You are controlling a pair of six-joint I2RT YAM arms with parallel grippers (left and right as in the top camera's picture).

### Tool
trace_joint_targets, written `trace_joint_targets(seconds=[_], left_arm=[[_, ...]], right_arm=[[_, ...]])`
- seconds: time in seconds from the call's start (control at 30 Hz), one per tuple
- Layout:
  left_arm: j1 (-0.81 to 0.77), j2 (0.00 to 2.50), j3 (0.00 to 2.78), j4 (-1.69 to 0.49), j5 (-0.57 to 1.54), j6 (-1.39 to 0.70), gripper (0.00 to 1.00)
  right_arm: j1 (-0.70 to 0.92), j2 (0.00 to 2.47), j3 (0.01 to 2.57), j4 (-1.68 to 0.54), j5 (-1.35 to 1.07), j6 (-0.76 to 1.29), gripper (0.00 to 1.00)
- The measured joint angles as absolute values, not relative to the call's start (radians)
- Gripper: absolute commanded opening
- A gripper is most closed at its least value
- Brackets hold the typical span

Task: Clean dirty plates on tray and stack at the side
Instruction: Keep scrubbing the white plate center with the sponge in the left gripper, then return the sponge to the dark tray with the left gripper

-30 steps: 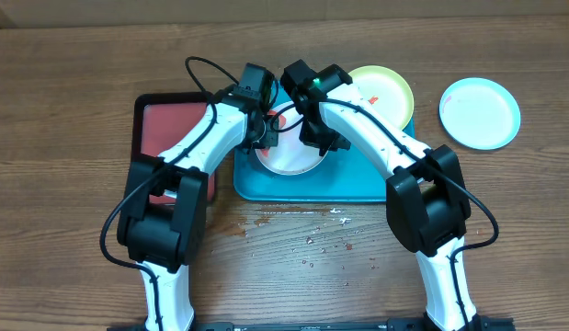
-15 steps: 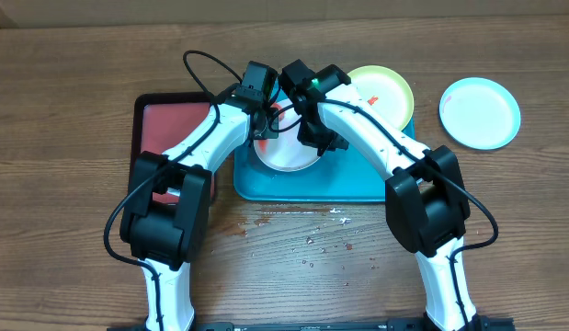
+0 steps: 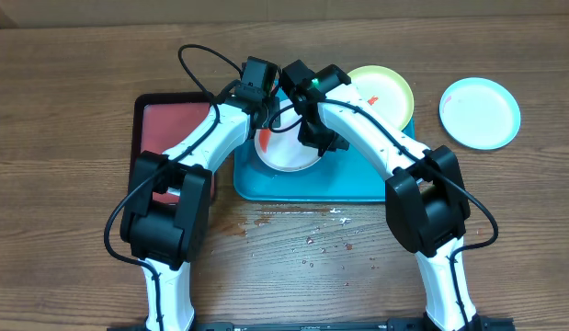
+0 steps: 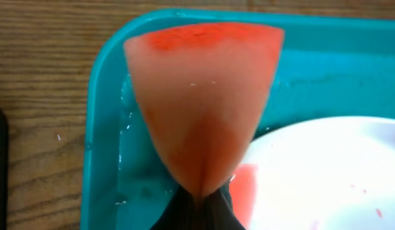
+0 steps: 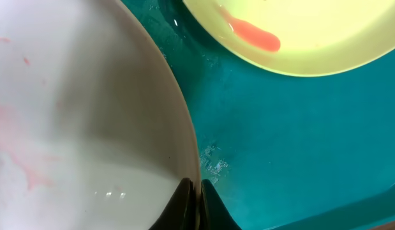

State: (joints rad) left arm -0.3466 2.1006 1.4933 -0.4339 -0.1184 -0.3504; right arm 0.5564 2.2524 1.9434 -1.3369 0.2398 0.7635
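One plate of three looks done: the light blue plate [image 3: 479, 112] lies on the bare table, well right of the tray [image 3: 358, 187], with no red that I can see. The white plate [image 3: 286, 154] is on the tray's left half. My right gripper [image 5: 197, 195] is pinched shut on its right rim, and my left gripper [image 4: 200, 206] is clamped on a pink sponge [image 4: 203, 108] at its far-left edge. A bold red patch and faint red marks remain. The yellow-green plate [image 3: 381, 92], far right on the tray, carries a red smear. I judge roughly a third done, with no stack yet.

Two white arms [image 3: 199, 140], bulky black joints [image 3: 165, 216], looping black cable [image 3: 194, 66], green light [image 3: 313, 83].
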Motion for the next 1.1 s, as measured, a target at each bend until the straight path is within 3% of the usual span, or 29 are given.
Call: trace_joint_targets(seconds=[0.43, 0.63, 0.87, 1.1], left_arm=[[-0.338, 2.092, 1.569, -0.557, -0.057, -0.369, 0.04], [-0.334, 1.938, 1.606, -0.673, -0.075, -0.368, 0.04], [-0.278, 1.676, 1.645, -0.958, -0.189, -0.377, 0.04], [-0.122, 1.646, 1.625, -1.181, -0.265, -0.402, 0.05]], right_arm=[[0.556, 2.252, 1.943, -1.354, 0.243, 0.759, 0.04], [0.556, 2.252, 1.943, -1.353, 0.243, 0.749, 0.04], [0.556, 2.252, 1.943, -1.354, 0.241, 0.727, 0.04], [0.556, 2.252, 1.943, -1.354, 0.239, 0.716, 0.04]])
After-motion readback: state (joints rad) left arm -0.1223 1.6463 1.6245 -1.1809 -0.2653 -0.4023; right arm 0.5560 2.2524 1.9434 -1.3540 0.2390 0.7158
